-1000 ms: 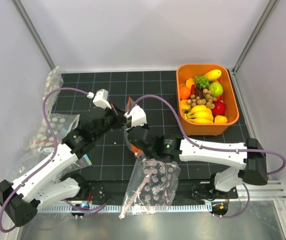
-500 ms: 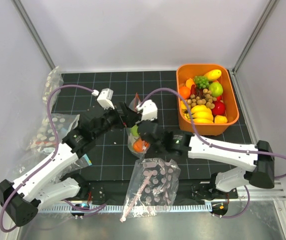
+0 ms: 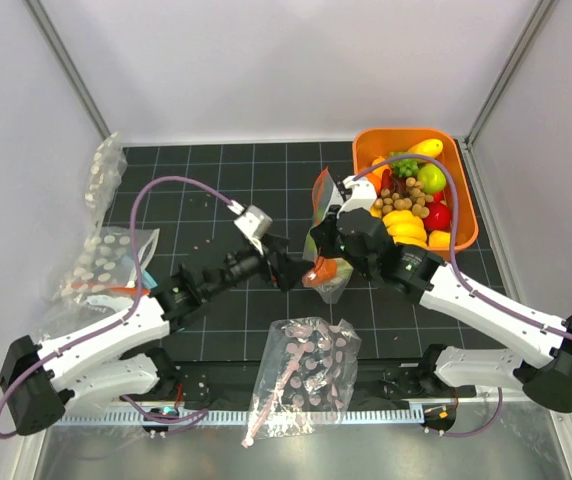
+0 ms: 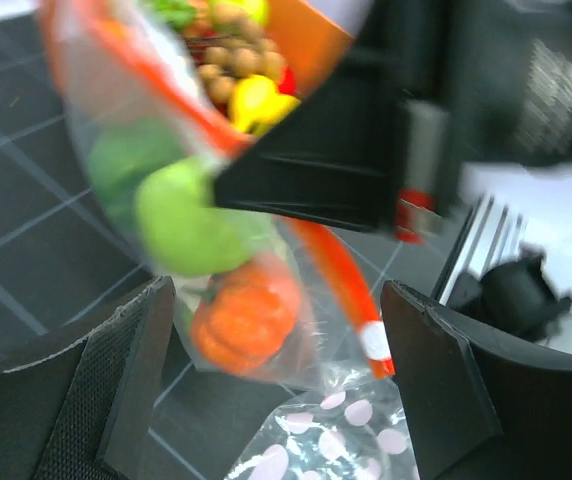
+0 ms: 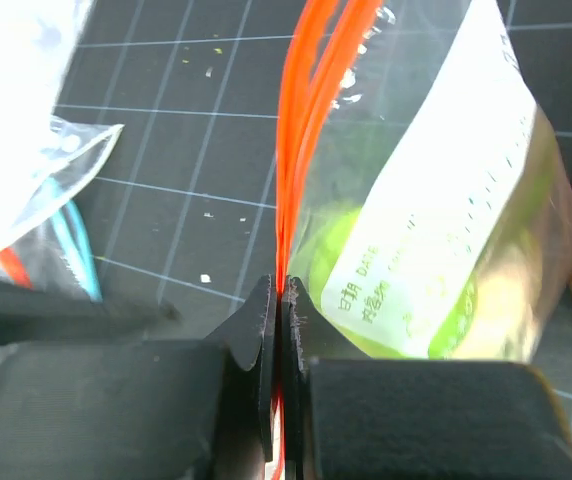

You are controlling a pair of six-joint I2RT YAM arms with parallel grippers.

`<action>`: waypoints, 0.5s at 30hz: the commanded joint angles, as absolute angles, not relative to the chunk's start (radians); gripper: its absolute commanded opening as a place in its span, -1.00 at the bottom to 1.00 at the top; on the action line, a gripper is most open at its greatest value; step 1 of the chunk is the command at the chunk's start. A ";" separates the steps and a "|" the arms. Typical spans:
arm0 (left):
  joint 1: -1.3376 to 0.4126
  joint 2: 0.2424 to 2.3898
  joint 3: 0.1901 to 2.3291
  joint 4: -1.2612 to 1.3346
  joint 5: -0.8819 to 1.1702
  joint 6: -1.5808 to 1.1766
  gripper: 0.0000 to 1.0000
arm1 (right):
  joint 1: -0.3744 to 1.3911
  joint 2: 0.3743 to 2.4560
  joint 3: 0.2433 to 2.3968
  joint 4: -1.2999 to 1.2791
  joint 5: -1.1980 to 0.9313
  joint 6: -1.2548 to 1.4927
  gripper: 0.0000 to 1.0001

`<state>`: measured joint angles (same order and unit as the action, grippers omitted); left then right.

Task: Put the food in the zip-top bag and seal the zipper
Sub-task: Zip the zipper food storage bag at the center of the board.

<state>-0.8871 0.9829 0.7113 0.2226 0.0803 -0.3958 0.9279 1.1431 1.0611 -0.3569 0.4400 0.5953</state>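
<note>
Right wrist view: the right gripper (image 5: 278, 300) has its jaws pinched flat on the zipper (image 5: 301, 120), which runs away toward 12 o'clock.
Zip-top bag (image 3: 324, 262): lifted over the black grid mat (image 3: 216, 170), just right of its centre, at 3 o'clock from the left gripper (image 3: 288, 270).
Left gripper: jaws wide, gripping nothing, with the bag just ahead of them.
Food: the green bell pepper (image 4: 191, 215) and the orange round piece (image 4: 246, 315) sit inside the bag. I cannot make out the cauliflower.
Step in hand: sealing, as I judge it. The strip's orange lines seem to part further up.
Doing it well: anchor one end of the strip with the left jaws. Draw the right pinch straight along it, with the strip taut and the food hanging low.
Materials: thin, wrinkly, slippery film and a stiffer strip. The toys are hard, glossy and rounded, so they will likely shift.
Nearby: orange bin (image 3: 466, 215) at 2 o'clock, pink-dotted bag (image 3: 311, 365) at 6 o'clock.
</note>
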 commanded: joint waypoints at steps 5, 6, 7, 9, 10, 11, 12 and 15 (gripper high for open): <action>-1.037 0.986 0.597 0.586 0.012 -0.043 0.70 | 0.920 1.049 1.072 -0.298 0.463 0.744 -0.99; -1.040 0.979 0.585 0.606 0.011 -0.026 0.69 | 0.919 1.040 1.069 -0.293 0.466 0.749 -0.98; -1.043 0.973 0.568 0.623 0.015 -0.017 0.69 | 0.920 1.034 1.068 -0.290 0.480 0.770 -0.98; -1.045 0.971 0.560 0.627 0.041 0.033 0.68 | 0.919 1.014 1.060 -0.293 0.503 0.793 -0.98; -1.046 0.973 0.555 0.626 0.092 0.053 0.65 | 0.919 1.011 1.058 -0.291 0.514 0.795 -0.98; -1.048 0.974 0.552 0.626 0.107 0.072 0.63 | 0.919 1.006 1.061 -0.298 0.525 0.807 -0.98; -1.057 0.979 0.551 0.626 0.110 0.090 0.61 | 0.919 1.002 1.063 -0.304 0.525 0.808 -0.98; -1.072 0.997 0.558 0.620 0.052 0.118 0.50 | 0.919 1.006 1.066 -0.304 0.514 0.807 -0.98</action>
